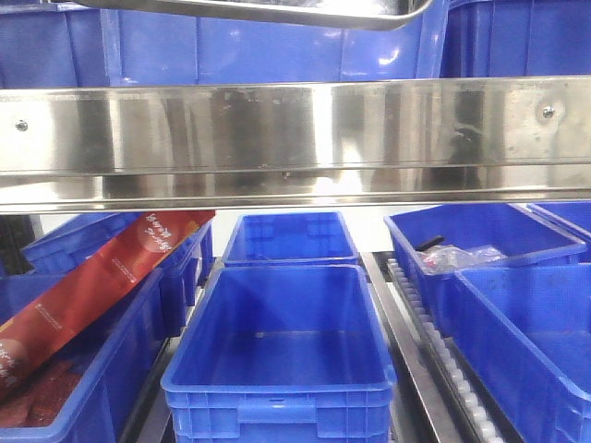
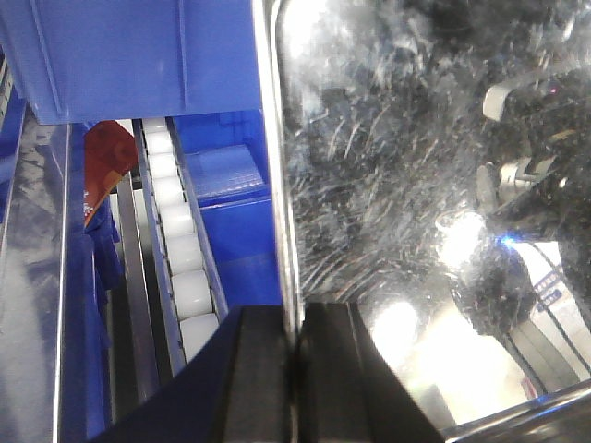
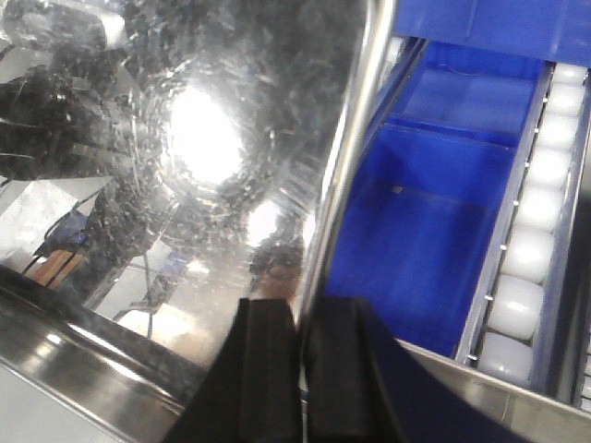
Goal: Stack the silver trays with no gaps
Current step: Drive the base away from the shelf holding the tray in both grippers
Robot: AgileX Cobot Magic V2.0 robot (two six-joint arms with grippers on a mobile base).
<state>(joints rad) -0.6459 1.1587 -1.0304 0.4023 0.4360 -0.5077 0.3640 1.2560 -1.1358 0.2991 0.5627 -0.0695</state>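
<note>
One silver tray shows only as a shiny edge at the top of the front view, above the steel rail. In the left wrist view the tray fills the right half, scratched and mirror-like. My left gripper is shut on its left rim, one black finger on each side. In the right wrist view the tray fills the left half. My right gripper is shut on its right rim the same way. No other tray shows.
A long steel rail with screws crosses the front view. Below it stand several deep blue crates, one at left holding a red packet. White roller tracks run between the crates; rollers also show on the right.
</note>
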